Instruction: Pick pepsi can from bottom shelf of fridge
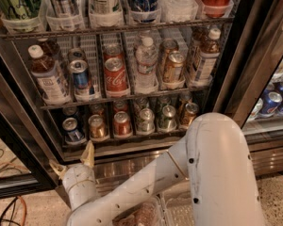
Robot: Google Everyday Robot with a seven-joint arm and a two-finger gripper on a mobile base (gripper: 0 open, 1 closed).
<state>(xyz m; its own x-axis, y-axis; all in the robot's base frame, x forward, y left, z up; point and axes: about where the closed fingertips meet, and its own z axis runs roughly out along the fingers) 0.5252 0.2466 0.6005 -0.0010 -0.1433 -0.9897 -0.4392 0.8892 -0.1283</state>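
The pepsi can (71, 130), short and dark blue with a silver top, stands at the far left of the bottom shelf (132, 144) of the fridge (19, 140), whose door is open. A second dark can stands behind it. My gripper (73, 163) is at the lower left, in front of the ribbed steel base panel (132, 166). It sits just below the shelf's front rail and slightly below the pepsi can. It points level, toward the fridge, open and empty. My white arm (212, 168) fills the lower right.
Right of the pepsi can stand gold cans (98, 127), a red can (122, 124) and silver-green cans (145, 121). The rack above holds a taller blue can (80, 79), a cola can (115, 74) and bottles. Blue cans (272, 102) sit behind the right glass door. Cables (4, 206) lie on the floor at left.
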